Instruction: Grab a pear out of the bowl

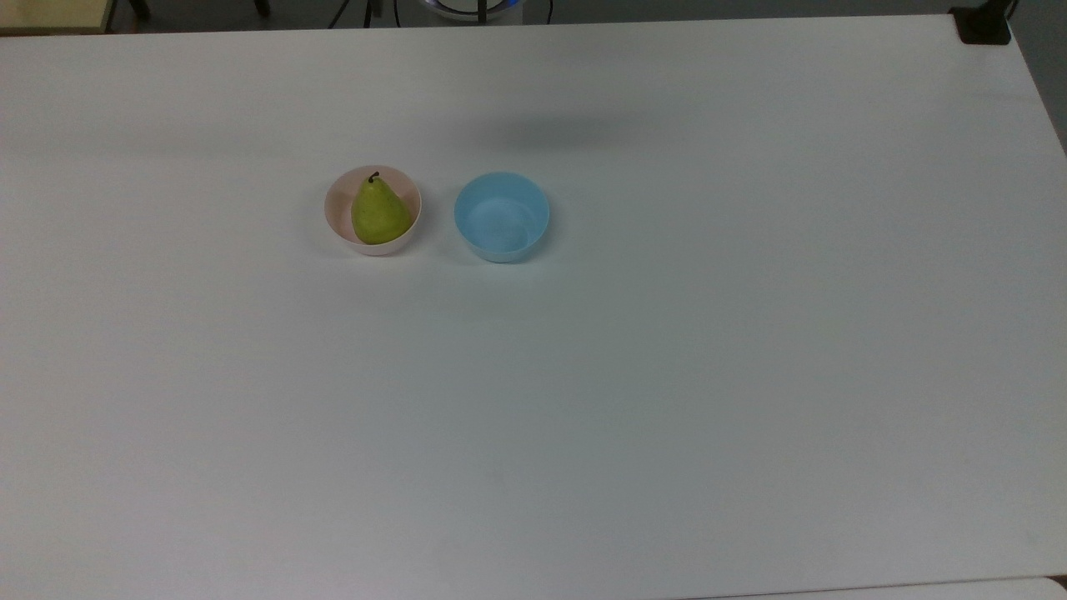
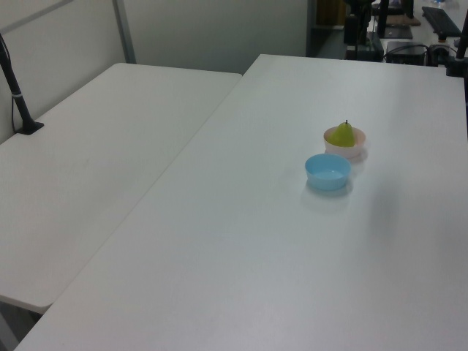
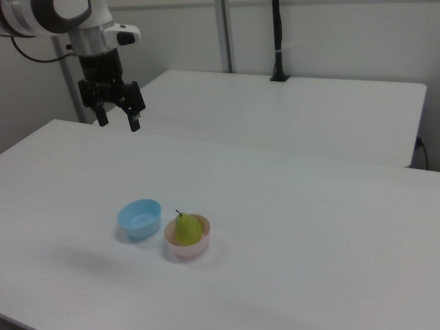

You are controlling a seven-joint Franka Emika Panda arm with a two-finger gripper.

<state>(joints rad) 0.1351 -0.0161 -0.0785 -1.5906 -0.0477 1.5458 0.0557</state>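
A white, rounded arm (image 3: pixel 75 20) with a dark joint band carries a black two-fingered end effector (image 3: pixel 118 122).

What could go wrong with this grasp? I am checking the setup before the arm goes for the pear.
1. The pear sits low inside the pink bowl, so the open gripper, high above the table, may catch the rim and lift or tip the bowl.
2. The blue bowl stands close beside it; a finger coming down on that side could knock it.
3. The pear narrows toward its stem and might slip from a high grip.
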